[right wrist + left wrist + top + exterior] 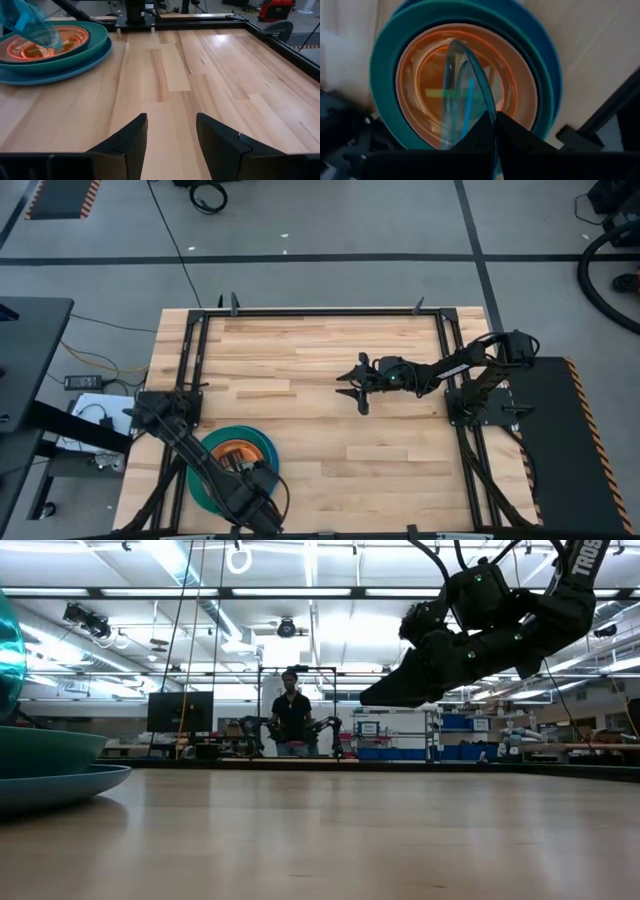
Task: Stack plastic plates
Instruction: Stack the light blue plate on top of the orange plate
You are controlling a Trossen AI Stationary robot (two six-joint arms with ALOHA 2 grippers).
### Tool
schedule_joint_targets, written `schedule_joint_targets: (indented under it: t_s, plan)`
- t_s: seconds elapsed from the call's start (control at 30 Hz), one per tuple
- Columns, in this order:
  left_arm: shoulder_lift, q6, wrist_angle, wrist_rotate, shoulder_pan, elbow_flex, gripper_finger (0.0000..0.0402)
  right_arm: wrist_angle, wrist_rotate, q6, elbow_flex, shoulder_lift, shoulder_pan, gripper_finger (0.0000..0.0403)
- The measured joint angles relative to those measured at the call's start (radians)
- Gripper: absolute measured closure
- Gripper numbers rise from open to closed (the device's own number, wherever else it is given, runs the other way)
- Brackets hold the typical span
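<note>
My left gripper (495,131) pinches the rim of a clear cyan plate (465,85), tilted on edge above the stack (50,50) of salmon, teal and blue plates. Smaller plates inside the stack blur together. My right gripper (170,135) hangs spread, well apart from the stack.

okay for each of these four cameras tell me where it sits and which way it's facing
High: overhead, straight down; both arms, plate stack near the table's front left.
Low: table height, level toward the room; right gripper hangs overhead.
Left wrist: above the stack, left gripper pinching the cyan plate.
Right wrist: across bare wood past its own open fingers.
All four show the stack.
</note>
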Motion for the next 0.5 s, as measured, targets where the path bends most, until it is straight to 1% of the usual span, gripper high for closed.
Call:
schedule_joint_targets:
  t_s: [0.17, 0.33, 0.5]
  plan:
    - [0.000, 0.165, 0.002, -0.091, 0.002, 0.000, 0.0384, -0.011, -0.009, 0.000, 0.000, 0.000, 0.000, 0.0223]
    - [-0.001, 0.408, 0.001, -0.110, 0.007, 0.000, 0.0384, -0.049, -0.085, -0.006, 0.000, 0.000, -0.001, 0.0223]
    - [-0.003, 0.583, 0.002, -0.218, 0.005, 0.000, 0.0384, -0.076, -0.116, -0.021, 0.000, 0.000, -0.001, 0.0223]
